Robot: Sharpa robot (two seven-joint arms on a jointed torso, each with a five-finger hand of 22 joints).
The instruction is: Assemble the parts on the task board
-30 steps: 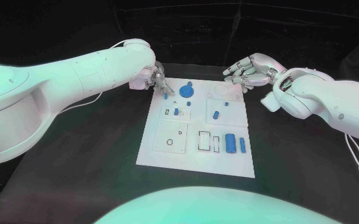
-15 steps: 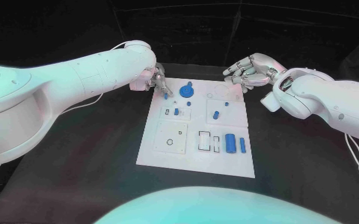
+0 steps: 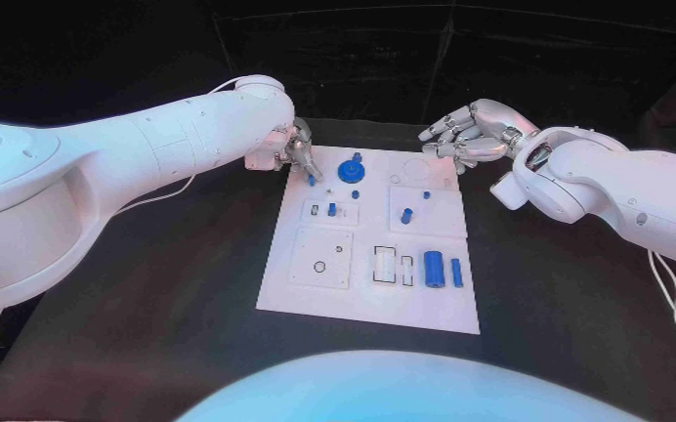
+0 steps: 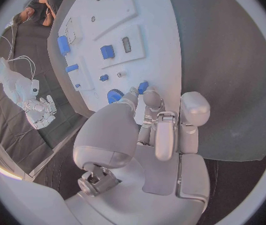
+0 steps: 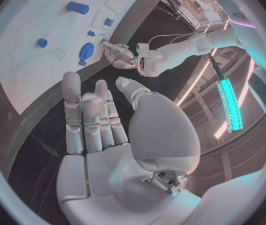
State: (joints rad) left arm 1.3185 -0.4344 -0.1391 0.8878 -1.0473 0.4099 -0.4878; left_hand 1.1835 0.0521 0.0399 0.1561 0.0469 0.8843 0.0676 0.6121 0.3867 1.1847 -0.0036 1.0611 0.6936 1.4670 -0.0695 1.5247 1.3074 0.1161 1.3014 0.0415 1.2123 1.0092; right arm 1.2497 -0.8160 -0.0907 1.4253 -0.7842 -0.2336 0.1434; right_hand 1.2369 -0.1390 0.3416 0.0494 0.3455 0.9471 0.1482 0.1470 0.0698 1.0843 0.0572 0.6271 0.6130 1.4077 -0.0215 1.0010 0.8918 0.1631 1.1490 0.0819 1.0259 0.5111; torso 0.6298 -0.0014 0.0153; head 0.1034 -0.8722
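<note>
- Your left hand (image 3: 293,153) sits at the far left corner of the task board (image 3: 369,307), fingertips (image 4: 146,96) above a small blue part (image 4: 142,87) at the board's edge.
- In the left wrist view the fingers are partly closed over that part, but you cannot tell whether they actually touch or pinch it.
- The part lies directly under the fingertips; the round blue knob (image 3: 353,167) stands just beside them, further in on the board.
- Your right hand (image 3: 471,134) hovers off the far right corner, fingers apart and lightly curled, holding nothing.
- The left hand is clearly the nearer one to the far-left parts; the blue cylinders (image 3: 434,268) near the board's close edge are well apart from both hands.
- The part shows clearly below the fingertips, but the small pegs (image 3: 331,210) mid-board are too small to identify.
</note>
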